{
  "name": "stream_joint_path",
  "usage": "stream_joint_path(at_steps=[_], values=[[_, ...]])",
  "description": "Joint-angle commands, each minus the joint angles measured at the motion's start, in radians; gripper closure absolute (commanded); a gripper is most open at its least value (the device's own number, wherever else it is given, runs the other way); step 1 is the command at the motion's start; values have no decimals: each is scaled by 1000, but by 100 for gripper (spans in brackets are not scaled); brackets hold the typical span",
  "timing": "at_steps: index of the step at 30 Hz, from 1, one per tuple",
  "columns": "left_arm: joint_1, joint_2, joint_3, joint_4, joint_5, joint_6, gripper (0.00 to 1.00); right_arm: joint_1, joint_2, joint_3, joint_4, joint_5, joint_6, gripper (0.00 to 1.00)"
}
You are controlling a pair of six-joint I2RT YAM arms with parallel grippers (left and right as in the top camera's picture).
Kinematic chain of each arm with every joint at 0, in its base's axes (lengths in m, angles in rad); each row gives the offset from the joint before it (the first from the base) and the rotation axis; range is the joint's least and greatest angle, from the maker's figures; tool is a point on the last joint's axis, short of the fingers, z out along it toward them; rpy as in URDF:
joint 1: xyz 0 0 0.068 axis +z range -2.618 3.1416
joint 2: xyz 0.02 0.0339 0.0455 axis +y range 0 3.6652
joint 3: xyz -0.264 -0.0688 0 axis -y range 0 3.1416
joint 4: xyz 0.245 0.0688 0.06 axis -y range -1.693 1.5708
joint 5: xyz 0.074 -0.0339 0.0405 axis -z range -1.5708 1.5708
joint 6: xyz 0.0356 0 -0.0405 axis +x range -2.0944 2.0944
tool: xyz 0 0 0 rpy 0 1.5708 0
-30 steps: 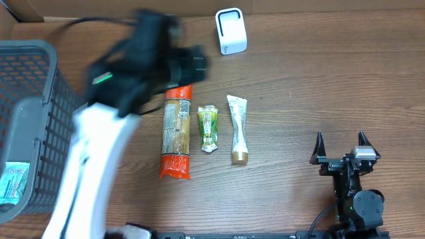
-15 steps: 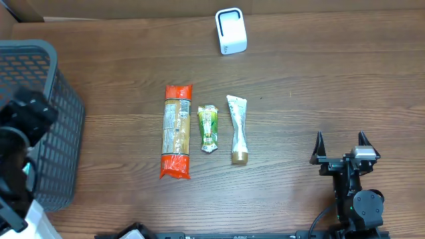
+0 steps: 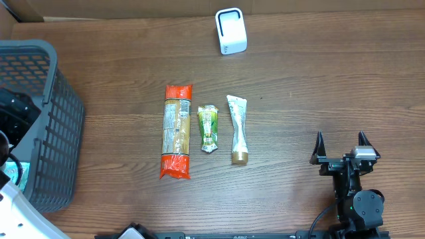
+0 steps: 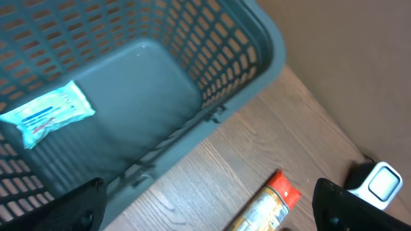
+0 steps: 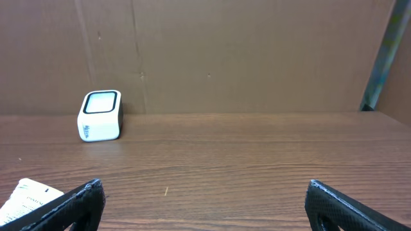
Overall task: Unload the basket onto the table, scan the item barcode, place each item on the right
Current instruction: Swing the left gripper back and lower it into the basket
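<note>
- Hovering over the basket (image 4: 148, 96), the left gripper (image 4: 212, 208) has its fingers (image 4: 80, 205) spread wide with nothing between them. Only the left wrist view shows this; overhead gives just the dark arm body above the basket at the tabletop's (image 3: 299, 79) left edge.
- Right gripper (image 3: 340, 143) sits near the front right corner of the tabletop, fingers apart and empty. The right wrist view confirms it, with both tips low in frame and bare wood between them.
- Scanner (image 5: 100, 115) stands at the back edge, about mid-width. Both wrist views show its window face and the cardboard wall (image 5: 257, 58) behind it; overhead shows only its top.
- Three items lie side by side mid-tabletop, well apart from both grippers: pasta packet (image 3: 176, 131), green sachet (image 3: 208, 128), and tube (image 3: 238, 129) with its cap toward the front edge.
- Left wrist view catches the pasta packet's orange end. Right wrist view catches one white item corner at lower left; cannot tell which item.
- The basket is grey mesh and holds one blue-and-white packet (image 4: 48, 112) lying flat on its floor, clear in the left wrist view. Overhead shows only part of it, at the front end of the basket.
</note>
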Motion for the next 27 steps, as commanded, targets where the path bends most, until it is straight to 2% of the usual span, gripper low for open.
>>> stream_joint_path(at_steps=[1, 4, 9, 15, 20, 23, 27], values=[[43, 19, 2, -1, -3, -12, 7, 6, -7, -10, 7, 1, -4, 0], [64, 48, 2, 3, -16, -36, 7, 6, -7, -10, 7, 1, -4, 0], [117, 107, 1, 0, -124, -98, 7, 6, -7, -10, 7, 1, -4, 0], [208, 179, 1, 14, -134, -121, 8, 6, -7, -10, 7, 1, -4, 0], [227, 262, -13, 60, -136, 22, 12, 6, -7, -10, 7, 1, -4, 0], [227, 306, -35, 84, -142, 76, 13, 6, -7, -10, 7, 1, -4, 0], [227, 375, -39, 91, -220, 126, 14, 6, -7, -10, 7, 1, -4, 0]])
